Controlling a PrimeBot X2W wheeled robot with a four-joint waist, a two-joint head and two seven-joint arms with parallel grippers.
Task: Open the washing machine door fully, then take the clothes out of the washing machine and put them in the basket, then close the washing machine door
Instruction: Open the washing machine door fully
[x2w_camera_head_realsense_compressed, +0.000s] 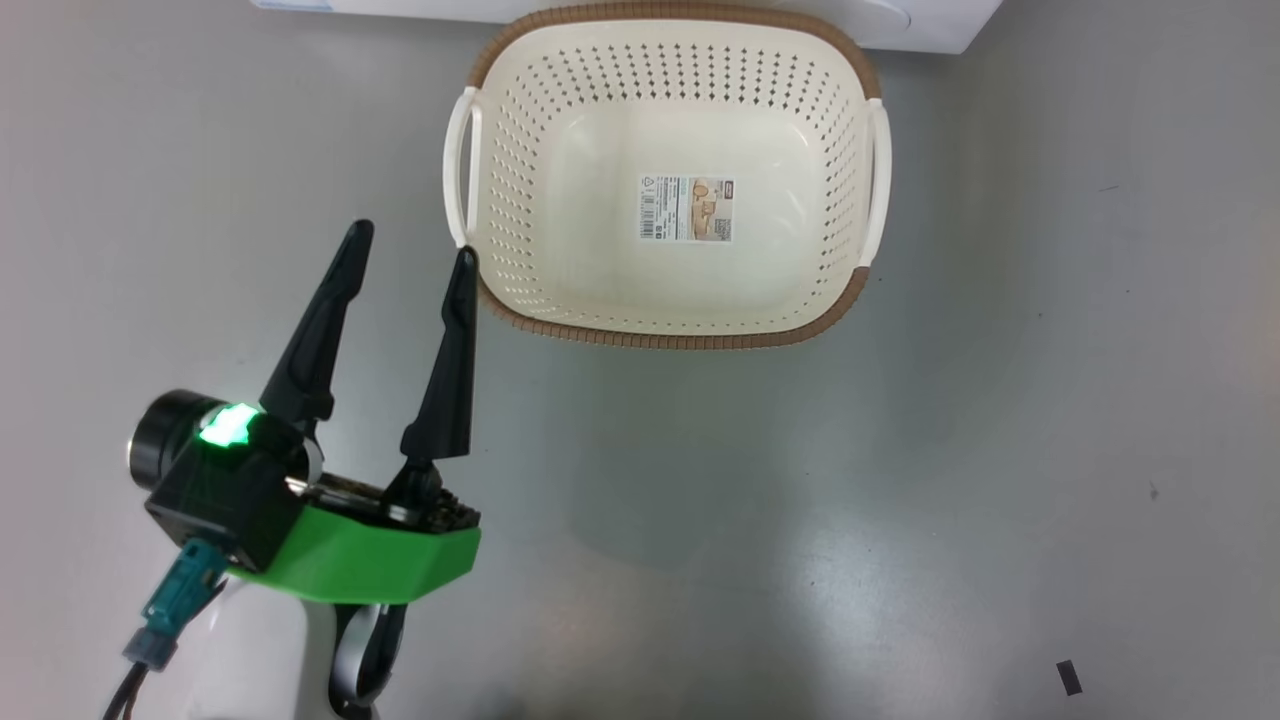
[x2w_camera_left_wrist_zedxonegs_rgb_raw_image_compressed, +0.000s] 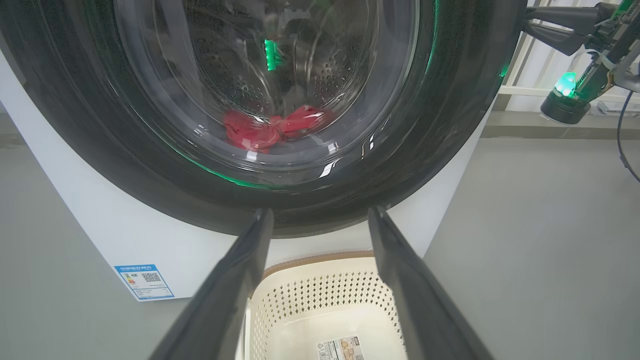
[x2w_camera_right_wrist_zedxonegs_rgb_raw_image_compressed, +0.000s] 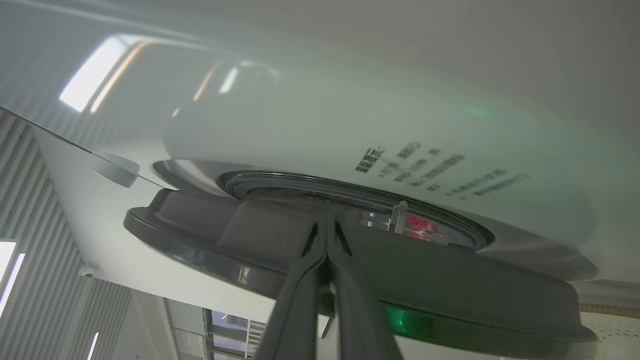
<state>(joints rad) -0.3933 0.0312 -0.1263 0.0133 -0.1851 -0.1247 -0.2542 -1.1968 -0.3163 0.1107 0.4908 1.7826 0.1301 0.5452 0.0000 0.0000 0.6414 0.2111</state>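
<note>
- The washing machine door (x2w_camera_left_wrist_zedxonegs_rgb_raw_image_compressed: 110, 145) is shown in the left wrist view lying against the white washing machine (x2w_camera_left_wrist_zedxonegs_rgb_raw_image_compressed: 100, 235). In the right wrist view a narrow gap appears at its edge, so it is judged barely ajar, and the opening step is taken to be in hand.
- The right gripper (x2w_camera_right_wrist_zedxonegs_rgb_raw_image_compressed: 326, 235) is seen with its fingers pressed together and nothing between them. The tips are laid at the edge of the black rim, presumably so that the door can be levered outward. In the left wrist view it is found at 3 o'clock of the door.
- The clothes (x2w_camera_left_wrist_zedxonegs_rgb_raw_image_compressed: 272, 129) are seen through the glass at 6 o'clock in the drum; none has been taken out yet.
- The basket (x2w_camera_head_realsense_compressed: 660, 338) is set on the floor (x2w_camera_head_realsense_compressed: 1000, 450) just before the machine and below the door, so that garments can be dropped straight in. It is empty, and its sticker (x2w_camera_head_realsense_compressed: 686, 208) is exposed.
- The left gripper (x2w_camera_head_realsense_compressed: 413, 242) is held wide apart and empty at 7 o'clock of the basket, apparently placed clear of the door's swing.
</note>
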